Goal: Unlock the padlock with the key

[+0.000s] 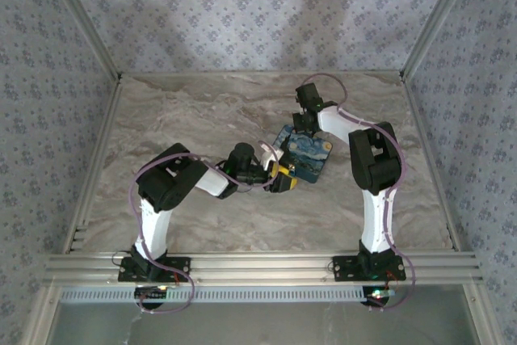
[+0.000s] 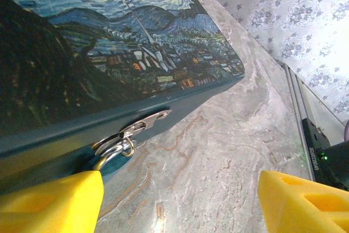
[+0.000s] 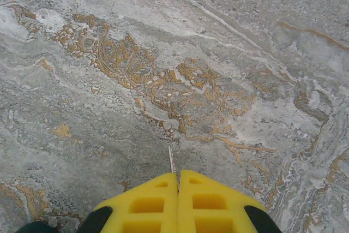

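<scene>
On the painted box's (image 1: 311,157) front hasp (image 2: 146,123), the padlock (image 2: 115,150) hangs just ahead of the left gripper (image 2: 180,203), jaws spread wide; the right gripper (image 3: 178,177), pinched on what appears to be the key (image 3: 171,161), hovers beyond the box's far side.

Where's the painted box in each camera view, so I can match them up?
Top external: painted box mid-table, between the left gripper and the right gripper.
Left wrist: upper left, its hasp facing the open yellow fingers.
Right wrist: marble tabletop beyond the shut right gripper, which pinches a thin metal strip.
Shared landmark: the marble tabletop.
</scene>
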Controlling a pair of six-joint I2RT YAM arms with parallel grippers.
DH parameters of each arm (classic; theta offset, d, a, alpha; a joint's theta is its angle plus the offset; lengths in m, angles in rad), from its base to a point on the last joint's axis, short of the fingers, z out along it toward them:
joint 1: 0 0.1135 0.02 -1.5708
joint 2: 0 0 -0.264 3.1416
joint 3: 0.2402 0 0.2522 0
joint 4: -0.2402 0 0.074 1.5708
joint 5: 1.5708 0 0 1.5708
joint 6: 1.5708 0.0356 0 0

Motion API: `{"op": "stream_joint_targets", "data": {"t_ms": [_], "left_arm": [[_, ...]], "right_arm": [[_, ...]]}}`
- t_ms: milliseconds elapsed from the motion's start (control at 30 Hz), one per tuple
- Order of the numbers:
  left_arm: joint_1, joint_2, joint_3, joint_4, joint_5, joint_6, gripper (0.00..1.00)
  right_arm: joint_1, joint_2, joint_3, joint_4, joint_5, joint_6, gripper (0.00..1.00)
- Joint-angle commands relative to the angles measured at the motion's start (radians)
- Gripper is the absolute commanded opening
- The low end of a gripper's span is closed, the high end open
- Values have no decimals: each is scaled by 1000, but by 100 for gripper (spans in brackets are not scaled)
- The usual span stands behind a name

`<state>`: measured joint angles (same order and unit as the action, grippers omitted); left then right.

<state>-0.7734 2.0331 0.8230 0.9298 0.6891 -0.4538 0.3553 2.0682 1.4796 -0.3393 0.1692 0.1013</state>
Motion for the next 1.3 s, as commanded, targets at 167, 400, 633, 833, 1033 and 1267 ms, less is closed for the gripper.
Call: {"op": "stream_joint_targets", "data": {"t_ms": [167,400,633,833,1033,1267], "left_arm": [[-13,-23,1,7,-70,64,73],[-12,-80,-71,-2,-194,122,79],[-12,-90,-82,-10,-224,142,82],[-11,-88,-79,-25,-223,154,83],[-32,-96,-69,-90,-274,227,85],[-56,-82,-39,-154,-266,291,85]], "right_arm": [[25,12,6,-82,-1,18,0],[-6,-69,45,-175,68,39,0],[-53,-165,1,-242,157,98,0],[-95,-283,-159,-257,211,173,0],[-102,-389,-361,-246,192,294,0],[-55,-400,-432,-178,125,374,0]]}}
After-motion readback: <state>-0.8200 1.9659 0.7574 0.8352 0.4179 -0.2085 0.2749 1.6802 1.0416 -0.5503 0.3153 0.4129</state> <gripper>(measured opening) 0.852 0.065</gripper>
